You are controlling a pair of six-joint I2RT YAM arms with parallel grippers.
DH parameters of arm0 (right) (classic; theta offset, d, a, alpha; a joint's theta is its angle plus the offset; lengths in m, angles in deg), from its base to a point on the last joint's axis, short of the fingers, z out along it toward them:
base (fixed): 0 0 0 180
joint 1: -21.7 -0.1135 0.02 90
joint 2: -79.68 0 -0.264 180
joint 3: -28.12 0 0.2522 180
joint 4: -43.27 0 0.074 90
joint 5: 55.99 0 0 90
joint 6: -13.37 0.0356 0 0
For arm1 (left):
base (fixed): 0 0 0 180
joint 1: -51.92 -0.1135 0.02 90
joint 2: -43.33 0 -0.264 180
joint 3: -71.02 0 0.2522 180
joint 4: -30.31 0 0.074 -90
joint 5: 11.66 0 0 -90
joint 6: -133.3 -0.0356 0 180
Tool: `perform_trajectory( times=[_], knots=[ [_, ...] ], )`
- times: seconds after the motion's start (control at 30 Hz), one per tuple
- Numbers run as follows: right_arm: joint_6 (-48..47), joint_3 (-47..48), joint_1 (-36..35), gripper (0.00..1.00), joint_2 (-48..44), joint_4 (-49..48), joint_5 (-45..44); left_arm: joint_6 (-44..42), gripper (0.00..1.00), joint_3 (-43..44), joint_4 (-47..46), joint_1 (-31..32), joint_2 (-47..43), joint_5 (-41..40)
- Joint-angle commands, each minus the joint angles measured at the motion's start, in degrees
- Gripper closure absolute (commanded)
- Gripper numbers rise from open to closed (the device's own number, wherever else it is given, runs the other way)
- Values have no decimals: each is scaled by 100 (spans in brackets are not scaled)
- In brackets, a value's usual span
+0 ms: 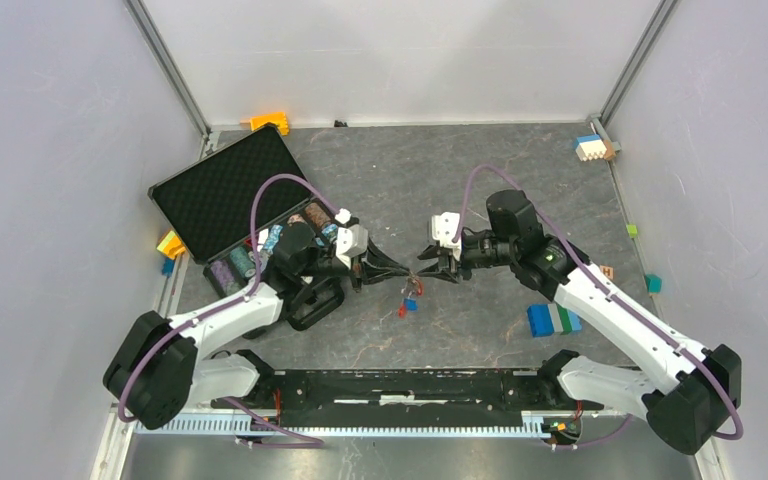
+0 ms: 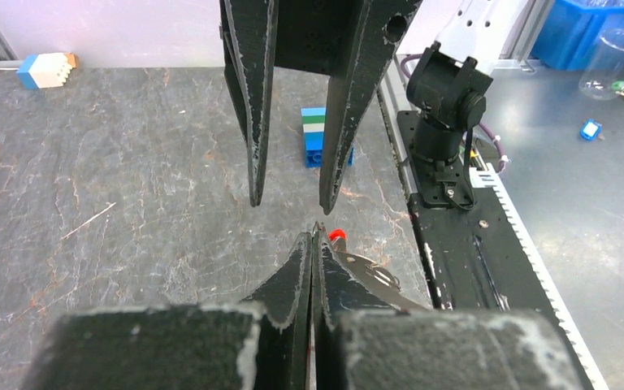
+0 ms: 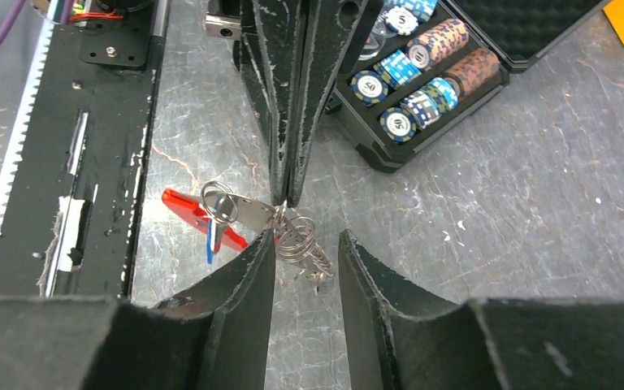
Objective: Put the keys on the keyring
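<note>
My left gripper (image 1: 400,268) is shut on the keyring (image 3: 252,213) and holds it above the table; in the right wrist view its closed fingertips (image 3: 286,193) pinch the strap by the coiled metal rings (image 3: 296,240). The long red clip (image 3: 188,208) and a blue key (image 3: 210,240) hang off the strap's small ring. I cannot tell a red key apart from the clip. My right gripper (image 1: 432,270) is open, its jaws either side of the coiled rings (image 3: 307,237), not closed on them. In the left wrist view, the strap (image 2: 366,272) shows beside my shut fingers (image 2: 313,231).
An open black case (image 1: 225,190) of poker chips (image 3: 410,73) lies behind the left arm. A blue-green-white block (image 1: 552,318) sits at right. Small blocks lie by the walls: orange (image 1: 272,122), white-blue (image 1: 590,148), yellow (image 1: 170,243). The black base rail (image 1: 400,385) runs along the near edge.
</note>
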Motion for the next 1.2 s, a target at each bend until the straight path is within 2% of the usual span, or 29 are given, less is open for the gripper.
perform_trajectory(
  times=[0.0,0.2,0.53,0.83,1.17],
  knots=[
    [44,-62,39,61,11,-288,566,621,98,-123,-1056,-11,20,42],
    [-47,-169,104,63,44,-306,793,747,98,-291,-1483,-10,118,-19],
    [-23,-455,228,65,158,-367,1229,790,98,-307,-1620,-11,113,-33],
    [126,-456,230,78,340,-526,1480,725,98,-306,-1577,-11,123,-66],
    [225,-509,228,81,399,-666,1437,877,98,-336,-1790,-12,172,72]
  ],
)
